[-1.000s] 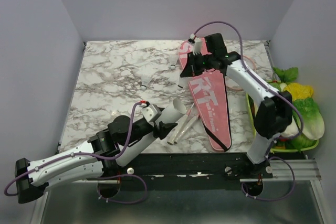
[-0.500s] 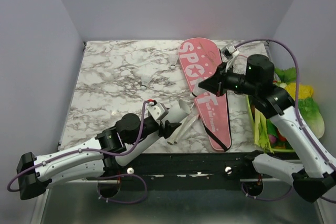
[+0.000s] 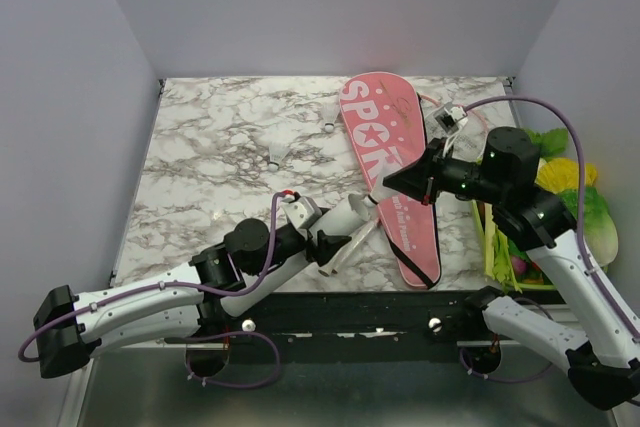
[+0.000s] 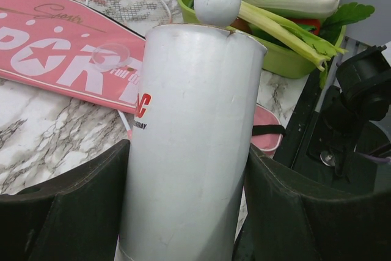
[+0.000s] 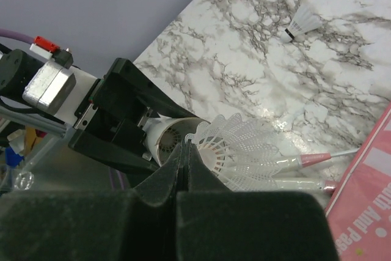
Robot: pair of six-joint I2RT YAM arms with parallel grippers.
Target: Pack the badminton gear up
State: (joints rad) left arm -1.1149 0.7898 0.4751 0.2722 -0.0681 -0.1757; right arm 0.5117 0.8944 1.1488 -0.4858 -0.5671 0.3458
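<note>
- Step in hand, as I judge it: loading a shuttlecock (image 5: 235, 148) into the white tube (image 4: 189, 120).
- The left gripper (image 3: 318, 232) clamps around the tube, tilted above the middle of the bench's (image 3: 200, 147) near edge.
- The right gripper (image 5: 184, 149), fingers pressed together, pinches the shuttlecock's feather skirt, cork at the tube's rim.
- Next move calls for lining up cork-first with the mouth, pushing gently, then letting go.
- The pink bag (image 3: 390, 162) lies along the right side, and the rackets (image 3: 355, 242) are not yet packed.

Glossy, marble-veined stone look on the counter (image 3: 210, 137). Smooth matt white card or plastic, faintly scuffed, on the tube (image 4: 189, 139). Pink cloth-like bag (image 3: 372, 132) with printed lettering. Translucent ribbed plastic on the shuttlecock (image 5: 241, 151). Matt black plastic on the left fingers (image 4: 73, 212).
</note>
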